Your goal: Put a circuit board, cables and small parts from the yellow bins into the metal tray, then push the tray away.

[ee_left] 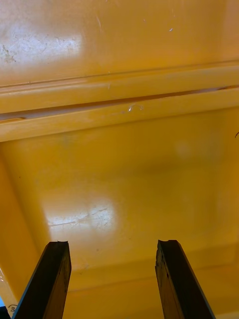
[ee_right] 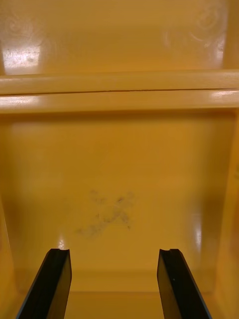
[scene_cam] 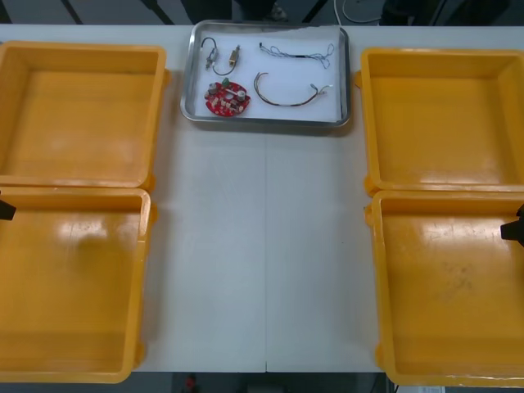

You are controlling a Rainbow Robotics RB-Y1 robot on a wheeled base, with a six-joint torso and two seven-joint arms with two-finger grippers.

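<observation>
Front view: metal tray [scene_cam: 270, 123] well apart from left gripper [ee_left: 113, 244] and right gripper [ee_right: 114, 251]

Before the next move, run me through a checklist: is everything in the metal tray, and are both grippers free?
1. The round red circuit board lies in the shiny metal tray: ok.
2. The twisted blue and white cable and the curved cable lie in the tray: ok.
3. The small metal parts lie in the tray, beyond the board: ok.
4. The yellow plastic bins hold nothing more to move: ok.
5. The left gripper is open over its near bin, and the right gripper is open over its own: ok.
6. The tray sits at the far edge of the light table: ok.
</observation>
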